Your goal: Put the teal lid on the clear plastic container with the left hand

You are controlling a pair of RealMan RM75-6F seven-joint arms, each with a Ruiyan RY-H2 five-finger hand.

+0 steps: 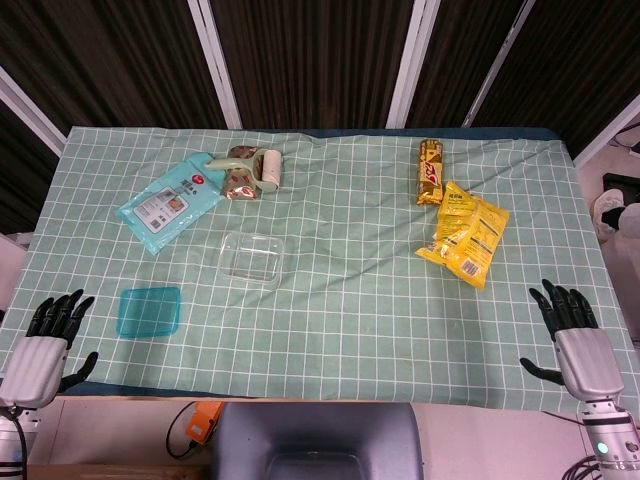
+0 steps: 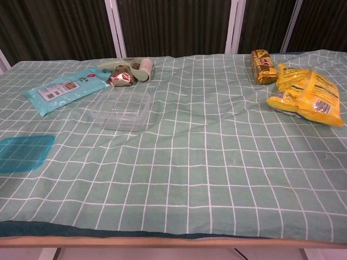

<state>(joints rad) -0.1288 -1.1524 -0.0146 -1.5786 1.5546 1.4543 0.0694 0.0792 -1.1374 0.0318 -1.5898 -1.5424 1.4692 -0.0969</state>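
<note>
Table (image 1: pixel 350 330), green checked cloth: teal lid (image 1: pixel 148 311), clear container (image 1: pixel 251 258), snack packets (image 1: pixel 463 233).

In the chest view the lid (image 2: pixel 24 153) runs off the picture's left edge, near the table's front left corner. Neither hand shows there. Print on the blue packet (image 1: pixel 171 203) is too small to read.

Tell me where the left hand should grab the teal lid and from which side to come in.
Probably by its near-left rim, coming from the left hand's own side. The teal lid lies flat on the tablecloth, so pinch an edge rather than the flat top; the clear container sits apart, further in and right.
</note>
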